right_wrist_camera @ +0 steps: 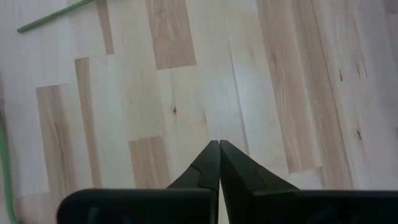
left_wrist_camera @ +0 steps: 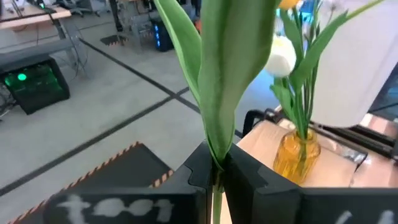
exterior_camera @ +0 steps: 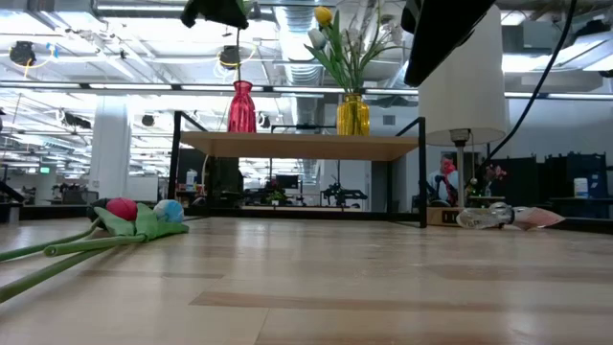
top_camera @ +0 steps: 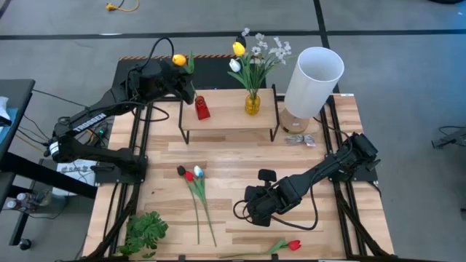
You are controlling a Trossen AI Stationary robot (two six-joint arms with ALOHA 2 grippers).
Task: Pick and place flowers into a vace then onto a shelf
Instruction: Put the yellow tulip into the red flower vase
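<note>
My left gripper [top_camera: 189, 86] is at the shelf's [top_camera: 229, 116] left end, raised, shut on a yellow tulip [top_camera: 178, 60]. On the light-wood shelf stand a red vase [top_camera: 202, 108] and a yellow vase [top_camera: 252, 103] that holds several flowers [top_camera: 255, 58]. Three tulips with black, red and pale heads [top_camera: 191, 174] lie on the table, their stems running toward the near edge. A red tulip [top_camera: 293, 245] lies at the near edge. My right gripper [right_wrist_camera: 219, 147] hovers shut and empty over bare table at the near right [top_camera: 251, 211]. My left gripper pinches the yellow tulip's green stem at the base of its long leaf [left_wrist_camera: 215, 163] between its two fingers [left_wrist_camera: 249, 174]. The fingers come at it about level and lie across the stem. The stem stands upright, leaf and head above the fingers, clear of table and shelf.
A tall white lamp shade [top_camera: 313, 80] stands at the shelf's right end, with crumpled clear wrapping [top_camera: 298, 139] at its foot. A bushy green sprig [top_camera: 145, 231] lies at the near left corner. Bare wood lies between the shelf and the loose tulips.
</note>
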